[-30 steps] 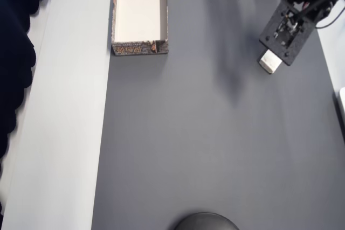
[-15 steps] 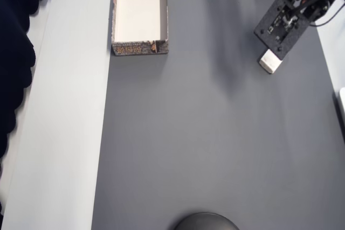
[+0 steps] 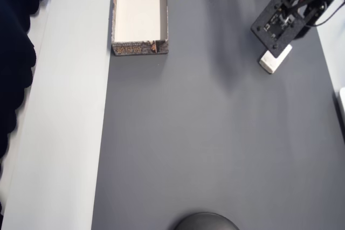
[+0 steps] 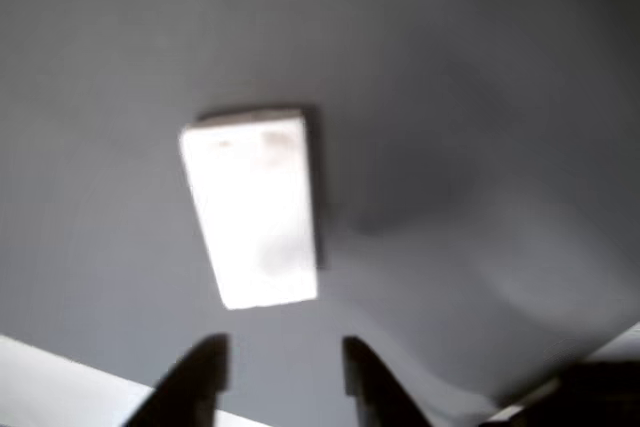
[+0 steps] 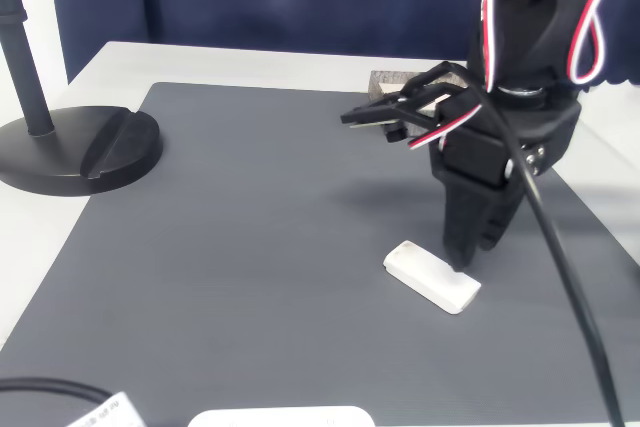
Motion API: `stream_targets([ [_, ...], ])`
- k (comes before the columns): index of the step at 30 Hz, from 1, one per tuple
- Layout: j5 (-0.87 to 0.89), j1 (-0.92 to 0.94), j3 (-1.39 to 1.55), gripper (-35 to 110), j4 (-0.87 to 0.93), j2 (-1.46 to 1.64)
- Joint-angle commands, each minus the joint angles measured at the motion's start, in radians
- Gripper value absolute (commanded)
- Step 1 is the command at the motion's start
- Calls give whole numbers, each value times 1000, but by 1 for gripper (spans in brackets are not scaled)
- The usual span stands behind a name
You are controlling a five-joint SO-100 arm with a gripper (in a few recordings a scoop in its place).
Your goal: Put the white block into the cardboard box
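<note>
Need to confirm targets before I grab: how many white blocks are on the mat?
1. The white block lies flat on the grey mat, just under the gripper.

Overhead view: block [image 3: 272,60] on mat [image 3: 215,144], right; box [image 3: 139,14] top left, well apart

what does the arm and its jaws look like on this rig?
The arm is all black, blocky printed parts. Red-and-white twisted wires loop over its upper section, and a thick black cable runs down past it. The gripper ends in two dark, tapered jaws. In the overhead view the gripper head is a flat black plate with small screw holes.
</note>
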Motion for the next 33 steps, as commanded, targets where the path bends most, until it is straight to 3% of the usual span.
stream_targets([
  [1, 112, 31, 6, 19, -64, 54],
  [8, 156, 46, 23, 25, -95, 55],
  [16, 262, 60, 29, 25, -103, 58],
  [33, 319, 69, -23, 25, -109, -38],
])
